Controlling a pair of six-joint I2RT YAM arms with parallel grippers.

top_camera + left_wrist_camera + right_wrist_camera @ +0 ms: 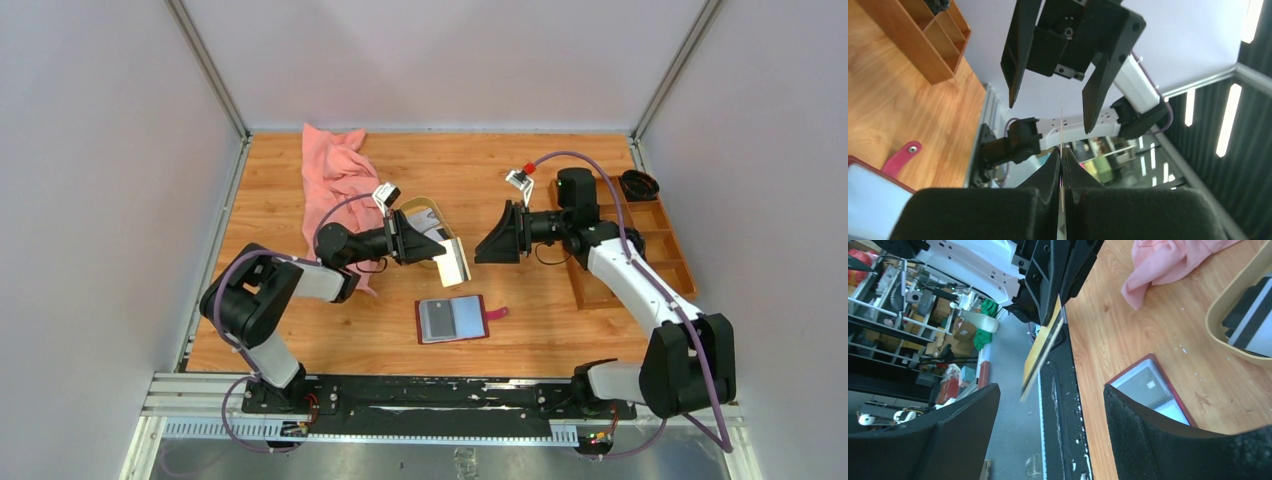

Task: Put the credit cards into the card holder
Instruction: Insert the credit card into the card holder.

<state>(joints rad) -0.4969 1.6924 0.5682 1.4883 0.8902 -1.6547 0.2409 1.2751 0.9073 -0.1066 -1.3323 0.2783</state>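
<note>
One pale credit card (455,262) sits pinched in the closed left gripper (440,252), in the air beside the tan dish (425,207), its free end just before the wide-open right gripper (495,235), card holder (452,319) lying open on the table (300,340) nearer the arm bases.

Card holder (452,319) lies open front-ctr on table (560,330). Just behind it, above the table, a card (455,262) sits in L gripper (440,250), w/ R gripper (488,248) facing it from the rt, not touching. Dish (436,206) w/ cards (424,222) in it is behind L gripper, cloth (335,170) back-L, compartment tray (640,255) along R edge.
</note>
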